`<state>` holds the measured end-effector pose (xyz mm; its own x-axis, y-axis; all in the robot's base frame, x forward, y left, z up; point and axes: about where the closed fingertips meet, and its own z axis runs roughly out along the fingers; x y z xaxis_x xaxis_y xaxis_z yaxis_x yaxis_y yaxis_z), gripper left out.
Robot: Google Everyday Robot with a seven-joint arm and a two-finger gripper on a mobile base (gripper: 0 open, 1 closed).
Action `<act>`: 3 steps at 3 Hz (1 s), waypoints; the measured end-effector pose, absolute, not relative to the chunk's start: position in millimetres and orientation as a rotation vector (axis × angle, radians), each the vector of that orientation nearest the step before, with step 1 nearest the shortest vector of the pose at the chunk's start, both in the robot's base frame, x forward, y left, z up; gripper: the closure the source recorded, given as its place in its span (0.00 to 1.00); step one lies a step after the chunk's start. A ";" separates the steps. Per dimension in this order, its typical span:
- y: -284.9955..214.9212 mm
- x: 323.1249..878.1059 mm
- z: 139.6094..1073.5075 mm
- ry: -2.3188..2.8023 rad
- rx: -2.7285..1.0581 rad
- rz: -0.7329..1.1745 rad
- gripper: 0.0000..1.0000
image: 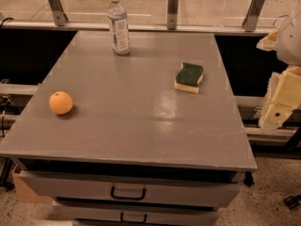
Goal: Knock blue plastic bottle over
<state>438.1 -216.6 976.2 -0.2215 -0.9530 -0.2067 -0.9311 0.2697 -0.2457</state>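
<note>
The blue plastic bottle (118, 25) stands upright near the far edge of the grey table (141, 126), left of centre. It has a white cap and a white-and-blue label. My gripper (279, 106) is a cream-coloured shape at the right edge of the view, off the table's right side and far from the bottle. It touches nothing.
An orange (61, 102) lies at the table's left side. A green-and-yellow sponge (189, 77) lies right of centre. A glass railing with metal posts (172, 6) runs behind the table. Drawers with handles (127, 192) are below the front edge.
</note>
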 end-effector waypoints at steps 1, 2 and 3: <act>-216.6 438.2 976.3 2.231 -1.724 -0.099 0.00; -215.3 464.0 971.2 2.173 -1.710 -0.040 0.00; -191.7 533.0 963.1 2.010 -1.725 0.032 0.00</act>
<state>533.0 -191.7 963.1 -0.0830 -0.9238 -0.3737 -0.9353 0.2017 -0.2907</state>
